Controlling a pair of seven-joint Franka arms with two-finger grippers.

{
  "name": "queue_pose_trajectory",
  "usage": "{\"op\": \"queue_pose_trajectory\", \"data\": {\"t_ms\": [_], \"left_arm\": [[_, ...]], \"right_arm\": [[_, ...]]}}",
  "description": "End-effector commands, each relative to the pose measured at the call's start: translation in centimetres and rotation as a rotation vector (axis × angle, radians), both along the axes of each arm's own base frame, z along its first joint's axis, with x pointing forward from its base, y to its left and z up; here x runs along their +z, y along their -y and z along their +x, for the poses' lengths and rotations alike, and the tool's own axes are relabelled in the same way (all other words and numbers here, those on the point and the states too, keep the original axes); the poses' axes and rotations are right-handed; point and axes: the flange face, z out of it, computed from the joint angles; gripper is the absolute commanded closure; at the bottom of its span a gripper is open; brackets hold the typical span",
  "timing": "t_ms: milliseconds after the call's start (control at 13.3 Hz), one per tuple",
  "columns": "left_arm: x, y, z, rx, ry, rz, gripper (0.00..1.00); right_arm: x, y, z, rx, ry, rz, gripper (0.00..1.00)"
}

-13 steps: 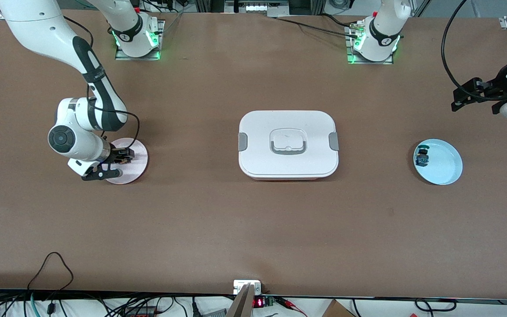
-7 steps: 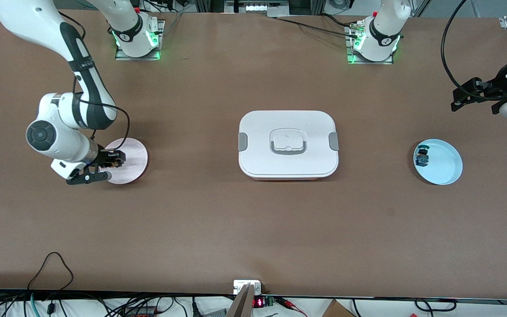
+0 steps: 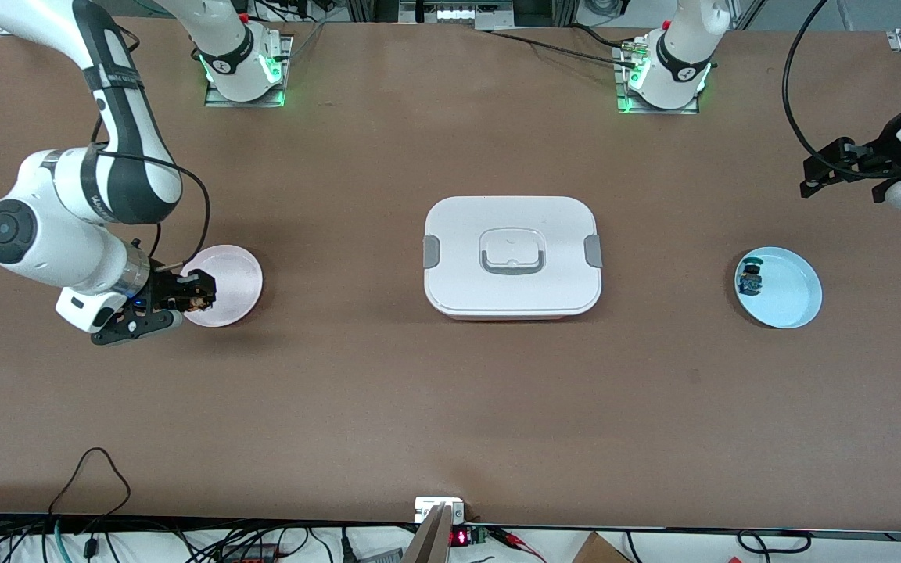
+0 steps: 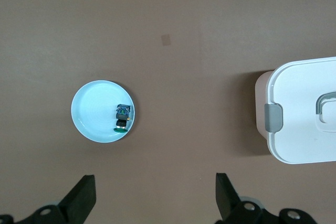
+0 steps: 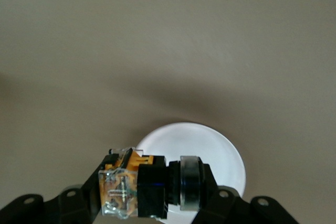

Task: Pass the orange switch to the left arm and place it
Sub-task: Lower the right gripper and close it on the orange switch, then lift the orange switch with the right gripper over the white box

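**Orange switch pinched by the right gripper above the pink plate's edge**

The right gripper (image 3: 188, 293) hangs over the rim of the pink plate (image 3: 231, 285) at the right arm's end of the bench (image 3: 450, 407), its fingers pinching the orange switch (image 3: 199, 295). In the right wrist view the orange switch (image 5: 142, 184) lies sideways between the black fingers (image 5: 207, 182), its orange and clear block at one end and its black round cap at the other, with the pale plate (image 5: 210, 150) below it and clear of it.

The box (image 3: 511, 256) sits shut in the middle of the bench, its grey clasps on the two short sides and the grey-outlined handle recessed in the lid. It stands well apart from both plates.

Toward the left arm's end of the bench lies the light blue plate (image 3: 787, 293), with a small blue-and-teal switch (image 3: 749, 280) resting inside near the rim that faces the box. The left wrist view shows the same plate (image 4: 94, 111), that switch (image 4: 122, 116) and one end of the box (image 4: 299, 114).

The left gripper (image 3: 834, 168) waits in the air over the bench edge at the left arm's end, its fingers (image 4: 84, 198) spread wide and holding nothing.
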Motion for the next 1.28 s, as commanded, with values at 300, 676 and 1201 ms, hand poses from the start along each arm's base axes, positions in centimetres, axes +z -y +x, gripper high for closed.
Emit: {"op": "queue_pose_trajectory", "data": {"t_ms": [300,676,1201], "left_arm": [[0.6,0.3,0.4,0.003,-0.002,0.008,0.00],[0.5,0.3,0.5,0.009,-0.003,-0.036,0.00],[-0.3,0.1,1.8,0.008,-0.012,-0.046,0.00]], "right_arm": [[8.6,-4.4,0.0,0.186,0.075,0.135,1.00],[13.1,-9.2,-1.8,0.430,0.178,0.269,1.00],[13.8,-16.2,-3.2,0.730,0.335,0.595,1.00]]}}
